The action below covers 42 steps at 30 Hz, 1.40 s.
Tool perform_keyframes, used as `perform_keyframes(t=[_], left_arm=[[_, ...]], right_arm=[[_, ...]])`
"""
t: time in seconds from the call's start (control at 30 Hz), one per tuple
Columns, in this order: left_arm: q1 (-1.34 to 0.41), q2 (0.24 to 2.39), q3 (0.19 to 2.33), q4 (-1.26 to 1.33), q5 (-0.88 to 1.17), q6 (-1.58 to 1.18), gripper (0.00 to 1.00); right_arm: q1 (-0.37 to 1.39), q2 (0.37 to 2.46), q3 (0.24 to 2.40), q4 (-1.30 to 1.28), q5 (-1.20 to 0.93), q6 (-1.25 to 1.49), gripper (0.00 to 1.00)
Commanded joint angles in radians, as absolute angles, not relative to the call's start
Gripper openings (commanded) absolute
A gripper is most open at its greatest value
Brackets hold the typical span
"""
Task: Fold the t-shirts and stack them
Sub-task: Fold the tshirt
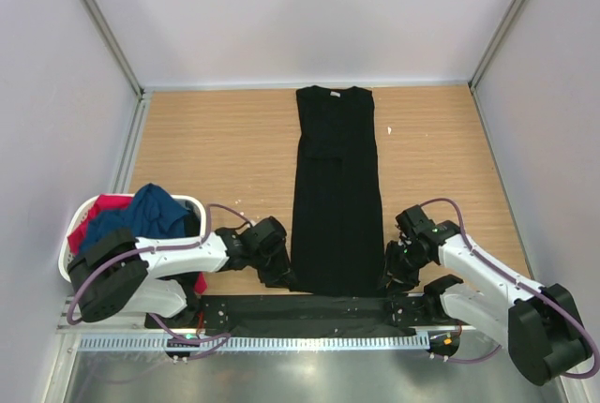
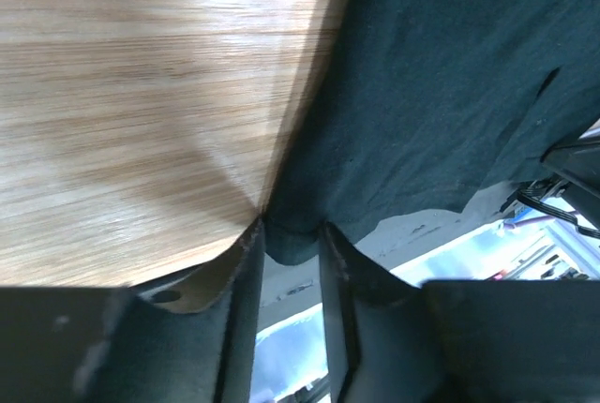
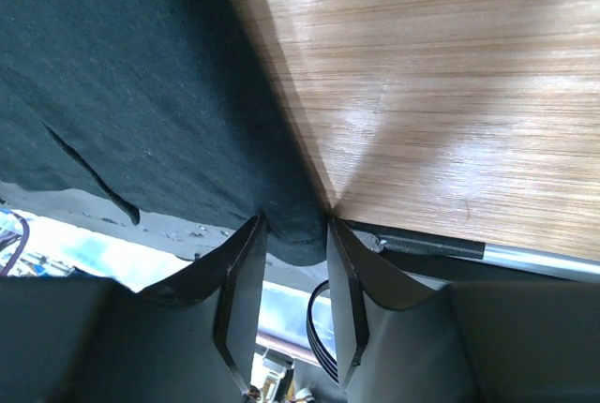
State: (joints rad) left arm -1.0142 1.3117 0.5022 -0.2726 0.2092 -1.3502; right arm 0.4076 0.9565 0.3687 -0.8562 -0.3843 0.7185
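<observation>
Pale walls on three sides and a wooden table [image 1: 216,150] down the middle. Laid out along its centre is the black t-shirt [image 1: 336,197], folded in on itself into one long narrow strip, collar at the far end, hem towards the arms. It lies flat, with a fold line showing partway down.

Both arms are low at the hem. The left claw [image 1: 281,276] is at the near-left corner of the strip, the right claw [image 1: 392,276] at the near-right corner, with the width of the shirt between them.

From the left wrist, the left claw [image 2: 289,230] has a bunched corner of the black t-shirt [image 2: 441,94] filling the narrow gap between its fingers [image 2: 246,262], so it is clamped on the cloth right at the table's edge.

The right wrist shows much the same: the right claw [image 3: 295,225] is pinched on its own corner of the black t-shirt [image 3: 122,84], cloth wedged between the fingers [image 3: 246,262], bare wood just beside it.

Off to the left, beside the left arm, sits the white laundry basket [image 1: 66,262], with the red-pink t-shirt [image 1: 98,211] and the navy blue t-shirt [image 1: 150,211] heaped loosely in it, unfolded, the navy one on top and spilling above the rim.
</observation>
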Motion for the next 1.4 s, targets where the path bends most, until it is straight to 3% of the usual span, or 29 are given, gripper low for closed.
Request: perform_keyframes(t=[0.0,0.03,0.17,0.3,0.57,1.0,1.37], left_arm=[[-1.014,1.315,0.472,-0.284,0.195,-1.342,0.30],[-1.012,1.313,0.472,-0.285,0.192,-1.341,0.28],[-1.014,1.318,0.482,-0.290,0.193,-1.333,0.00],[-1.012,1.301,0.543,-0.353,0.166,-1.287,0.00],[-0.957,1.295,0.693,-0.497,0.152,-1.161,0.00],[-0.686,1.456,1.058,-0.641,0.253,-0.905,0.00],[-0.563,1.716,1.388,-0.660,0.284,-0.813,0.00]], right_arm=[[0.426,0.968,0.353,-0.850,-0.365,0.741,0.36],[0.428,0.968,0.351,-0.848,-0.365,0.741,0.33],[0.433,0.974,0.362,-0.850,-0.368,0.746,0.11],[0.433,0.982,0.444,-0.876,-0.365,0.741,0.01],[0.433,1.006,0.518,-0.810,-0.411,0.796,0.01],[0.400,1.305,0.971,-0.867,-0.313,0.666,0.01],[0.167,1.586,1.274,-0.887,-0.325,0.516,0.01]])
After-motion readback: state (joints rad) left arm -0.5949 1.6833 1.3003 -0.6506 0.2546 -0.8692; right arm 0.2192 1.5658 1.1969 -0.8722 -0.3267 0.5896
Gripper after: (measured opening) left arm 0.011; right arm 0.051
